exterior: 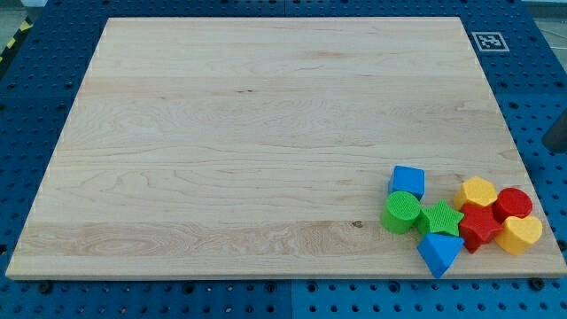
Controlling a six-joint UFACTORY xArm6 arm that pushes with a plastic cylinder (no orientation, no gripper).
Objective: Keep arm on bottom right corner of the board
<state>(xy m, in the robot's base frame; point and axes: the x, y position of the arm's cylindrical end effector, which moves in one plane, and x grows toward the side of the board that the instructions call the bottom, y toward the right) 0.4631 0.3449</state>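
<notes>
My tip does not show anywhere in the camera view, so where it sits relative to the blocks cannot be told, and there are no jaws to report on since the arm ends in a plain rod; only a dark blurred shape point(556, 133) pokes in at the view's right edge, just off the board, and what it is cannot be made out. The pale wooden board point(248, 142) lies on a blue perforated table point(18, 115), with a small black-and-white square marker point(488, 41) at its top right corner. All the blocks are clustered in the board's bottom right corner. The blue cube point(407, 181) stands at the top left of the cluster, with the green cylinder point(402, 213) just below it, touching it. The green star point(440, 218) sits just right of the cylinder, and the blue triangular block point(439, 253) lies below the star at the board's bottom edge. Further right, the yellow hexagonal block point(477, 191), the red cylinder point(513, 203), the red star point(479, 228) and the yellow heart point(520, 235) crowd together, touching one another.
</notes>
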